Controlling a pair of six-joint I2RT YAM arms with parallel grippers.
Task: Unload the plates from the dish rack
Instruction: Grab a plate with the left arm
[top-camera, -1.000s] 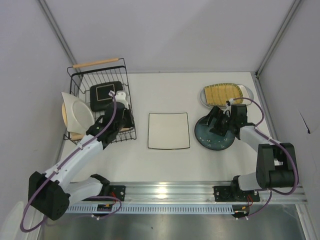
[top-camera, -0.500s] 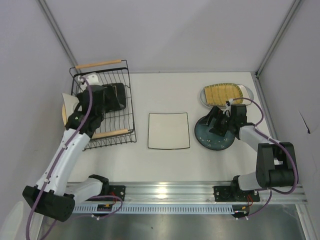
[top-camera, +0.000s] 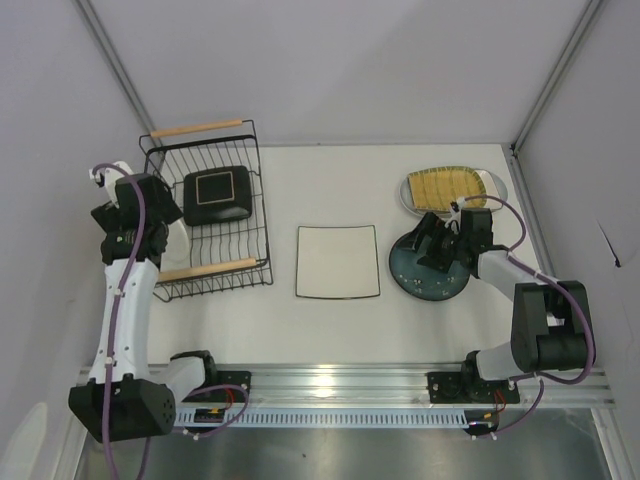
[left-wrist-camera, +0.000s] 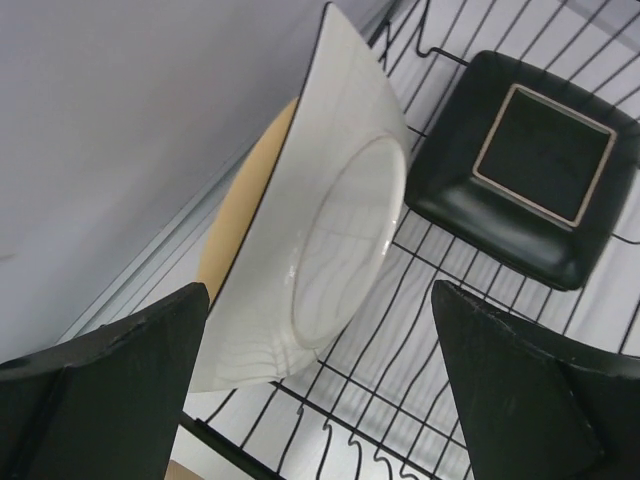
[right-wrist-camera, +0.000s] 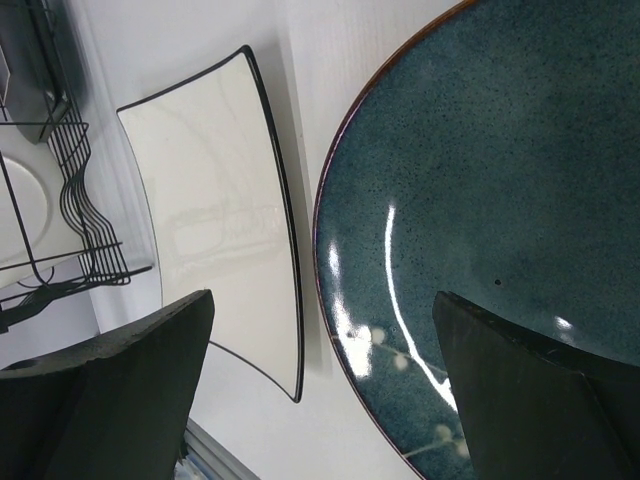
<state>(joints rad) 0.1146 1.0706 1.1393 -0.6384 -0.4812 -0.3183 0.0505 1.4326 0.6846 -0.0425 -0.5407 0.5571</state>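
Observation:
The black wire dish rack (top-camera: 228, 255) stands at the back left. A black-rimmed square plate (top-camera: 216, 195) lies inside it, underside up. Against the rack's left side a white square plate (left-wrist-camera: 330, 230) leans on edge, with a tan plate (left-wrist-camera: 235, 215) behind it. My left gripper (top-camera: 140, 215) hangs open over those two plates, holding nothing. A white square plate (top-camera: 337, 261) lies mid-table. A dark teal speckled plate (top-camera: 430, 272) lies to its right. My right gripper (top-camera: 436, 242) hovers open just above the teal plate. A mustard ribbed plate (top-camera: 445, 186) rests on a grey plate (top-camera: 497, 186).
The rack has two wooden handles, one at the back (top-camera: 197, 128) and one at the front (top-camera: 205, 268). Grey walls close in the table on the left, the back and the right. A metal rail (top-camera: 330, 385) runs along the near edge.
My left arm has swung from the rack's front right corner across to its left side. The right arm has not moved.

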